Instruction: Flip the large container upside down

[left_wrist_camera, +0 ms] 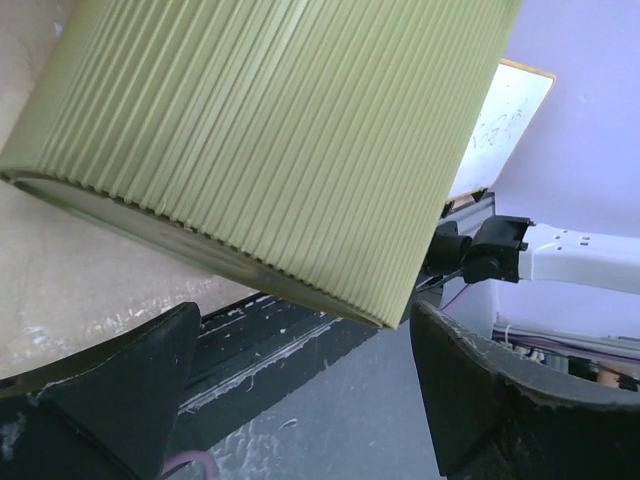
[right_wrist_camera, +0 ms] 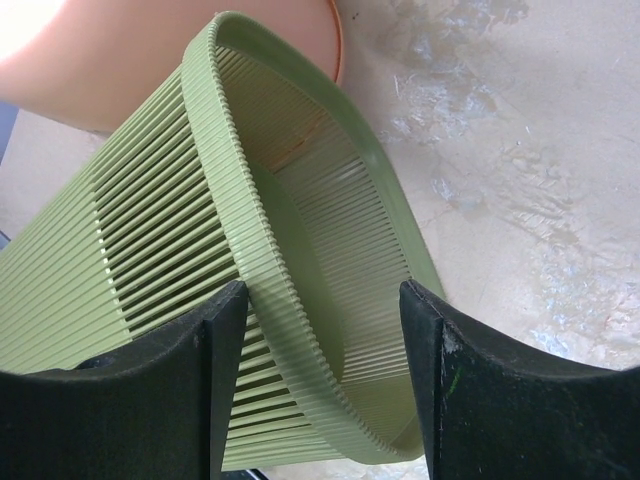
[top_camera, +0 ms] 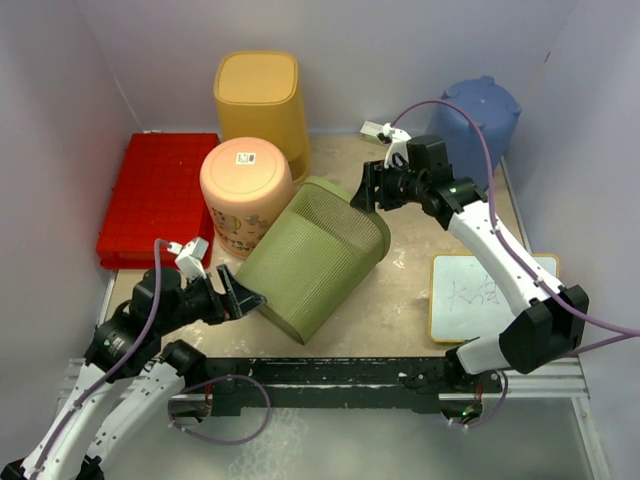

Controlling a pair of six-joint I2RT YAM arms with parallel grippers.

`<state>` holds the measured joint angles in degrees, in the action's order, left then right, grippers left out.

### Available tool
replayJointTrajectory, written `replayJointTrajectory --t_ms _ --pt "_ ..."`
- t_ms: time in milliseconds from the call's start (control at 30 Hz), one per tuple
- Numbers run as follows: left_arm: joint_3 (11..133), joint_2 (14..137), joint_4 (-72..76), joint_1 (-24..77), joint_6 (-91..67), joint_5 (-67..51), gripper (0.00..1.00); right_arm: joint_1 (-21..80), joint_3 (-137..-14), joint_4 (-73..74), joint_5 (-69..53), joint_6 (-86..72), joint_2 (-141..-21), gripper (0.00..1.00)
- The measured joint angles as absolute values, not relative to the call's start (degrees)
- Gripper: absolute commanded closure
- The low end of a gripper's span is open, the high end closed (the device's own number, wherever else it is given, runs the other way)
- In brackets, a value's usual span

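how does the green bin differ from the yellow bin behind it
Colour: the green bin is olive, while the yellow bin is mustard.
Walls: the green bin's are ribbed and slatted, and the yellow bin's look smooth.
Pose: the green bin lies tipped over with its open mouth toward the back right, whereas the yellow bin stands on end with a closed face up.
Both are tall bins with rounded corners.

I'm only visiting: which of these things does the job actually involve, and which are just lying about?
In the job:
green ribbed bin, tipped on its side
left gripper, near its base
right gripper, at its rim

Just lying about:
yellow bin
peach bin
blue bin
red crate
whiteboard
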<state>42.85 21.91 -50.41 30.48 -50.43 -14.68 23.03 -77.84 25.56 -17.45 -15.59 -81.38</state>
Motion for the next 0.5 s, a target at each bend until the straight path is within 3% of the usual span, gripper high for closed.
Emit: replayJointTrajectory --t_ms 500 --pt "32.6 22.1 -27.4 30.5 -61.1 -17.1 0.17 22.8 -76.2 24.2 -17.3 -15.9 -81.4 0.34"
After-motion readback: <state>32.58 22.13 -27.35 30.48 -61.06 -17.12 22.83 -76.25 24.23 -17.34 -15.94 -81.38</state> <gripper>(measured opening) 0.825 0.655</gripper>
